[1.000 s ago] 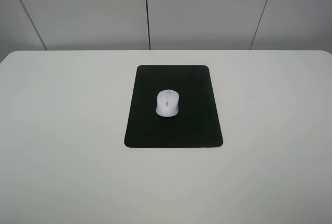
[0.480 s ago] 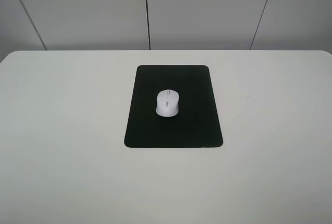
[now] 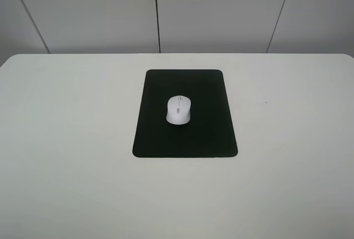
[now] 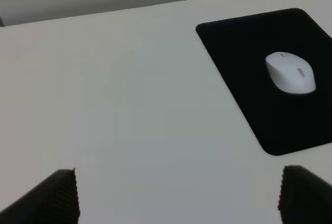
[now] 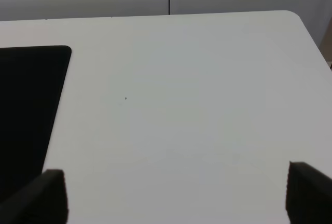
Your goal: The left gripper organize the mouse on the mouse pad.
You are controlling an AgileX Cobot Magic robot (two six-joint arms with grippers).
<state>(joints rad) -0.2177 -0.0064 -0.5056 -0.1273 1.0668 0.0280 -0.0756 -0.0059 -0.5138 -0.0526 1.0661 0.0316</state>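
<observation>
The white mouse (image 3: 178, 110) rests near the middle of the black mouse pad (image 3: 185, 139), scroll wheel toward the far wall; the left wrist view also shows the mouse (image 4: 290, 72) on the pad (image 4: 244, 47). My left gripper (image 4: 176, 195) hangs open well short of the pad, its two black fingertips (image 4: 57, 195) wide apart with nothing between them. My right gripper (image 5: 176, 195) is open too, over bare table beside the pad's edge (image 5: 26, 110). Neither arm shows in the exterior view.
The white table (image 3: 66, 139) spreads around the pad, with its far edge against a grey panelled wall (image 3: 221, 12). A tiny dark speck (image 3: 266, 103) lies right of the pad. The table's rounded far right corner (image 5: 293, 16) shows in the right wrist view.
</observation>
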